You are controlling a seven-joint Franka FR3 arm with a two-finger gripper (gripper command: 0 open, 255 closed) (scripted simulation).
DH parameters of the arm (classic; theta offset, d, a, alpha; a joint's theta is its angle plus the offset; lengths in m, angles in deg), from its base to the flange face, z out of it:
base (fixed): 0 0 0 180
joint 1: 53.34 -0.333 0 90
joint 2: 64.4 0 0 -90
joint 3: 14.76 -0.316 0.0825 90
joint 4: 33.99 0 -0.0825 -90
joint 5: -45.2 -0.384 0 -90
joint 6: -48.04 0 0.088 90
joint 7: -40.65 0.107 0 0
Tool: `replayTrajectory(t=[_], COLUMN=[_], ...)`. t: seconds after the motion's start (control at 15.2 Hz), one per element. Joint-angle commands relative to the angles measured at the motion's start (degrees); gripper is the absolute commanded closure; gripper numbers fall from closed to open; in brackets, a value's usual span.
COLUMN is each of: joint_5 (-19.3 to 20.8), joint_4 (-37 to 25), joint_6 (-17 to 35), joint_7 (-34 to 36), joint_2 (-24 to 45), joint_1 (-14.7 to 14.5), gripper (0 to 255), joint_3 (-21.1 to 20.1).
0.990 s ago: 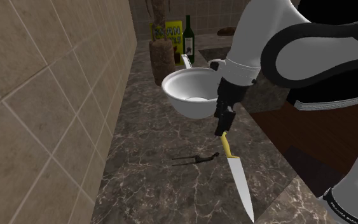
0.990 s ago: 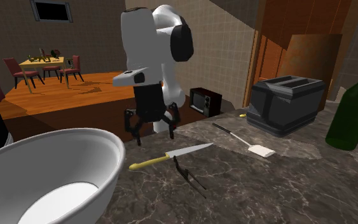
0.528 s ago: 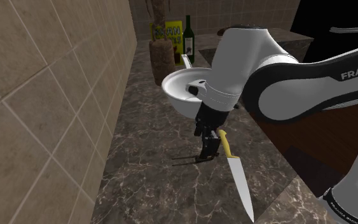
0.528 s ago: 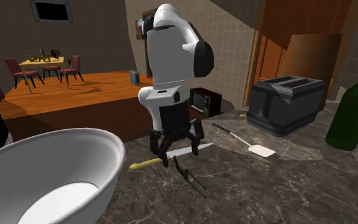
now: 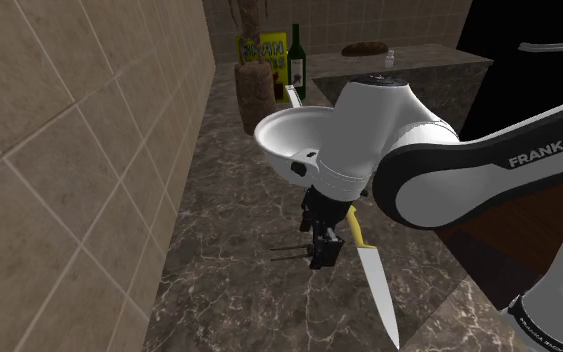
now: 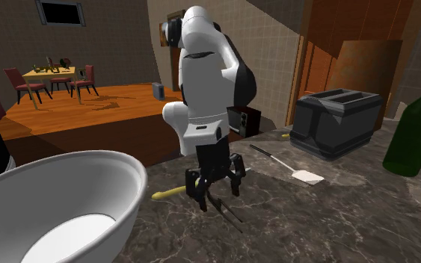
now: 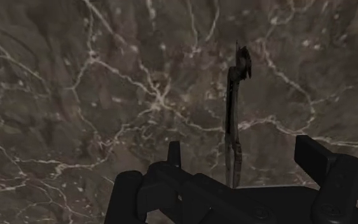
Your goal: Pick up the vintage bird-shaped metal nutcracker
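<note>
Black jaws stand open low over a dark marble counter point(image 7: 95, 95), the two fingers point(image 7: 315, 156) apart and touching nothing. Between them, nearer the middle than either finger, lies the nutcracker point(image 7: 233, 121): a thin, dark metal tool, flat on the stone, running lengthwise away from the hand. Its lumpier end, probably the bird's head, is the far one. The fingers sit either side of its width, so closing would pinch across the narrow handles.

It looks rigid and not fragile. It is likely fairly light but slick, and it sits so low that the jaws would have to reach almost to the stone. Taking it near the middle of its length seems safest, since a grip close to either end might let it swing or slip.

In the shoulder view, the nutcracker point(image 5: 287, 249) shows at the left of the hand, with a yellow-handled kitchen knife point(image 5: 381, 295) just to its right, blade pointing near. Farther off is a large white bowl point(image 5: 279, 140), and beyond it a green bottle point(image 5: 296, 55) beside a tiled wall point(image 5: 69, 180).

In the second exterior view, the nutcracker point(image 6: 227, 211) lies directly under the hand. The knife point(image 6: 170, 192) lies just beyond the nutcracker. A spatula point(image 6: 294, 168) and a dark toaster point(image 6: 334, 123) lie well off to the right.
</note>
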Motion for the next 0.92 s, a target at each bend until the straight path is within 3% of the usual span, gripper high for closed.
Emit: replayTrajectory(t=[0.0, 0.07, 0.13, 0.86], joint_5=[-0.10, -0.10, -0.09, 0.03], joint_4=[0.62, 0.61, 0.58, -0.28], joint_6=[1.19, 1.19, 1.16, -0.50], joint_7=[-0.22, -0.22, -0.15, -0.04], joint_2=[0.55, 0.56, 0.55, -0.25], joint_1=[-0.02, -0.01, -0.03, 0.05], gripper=[0, 0, 255, 255], joint_3=[-0.06, -0.06, -0.10, 0.10])
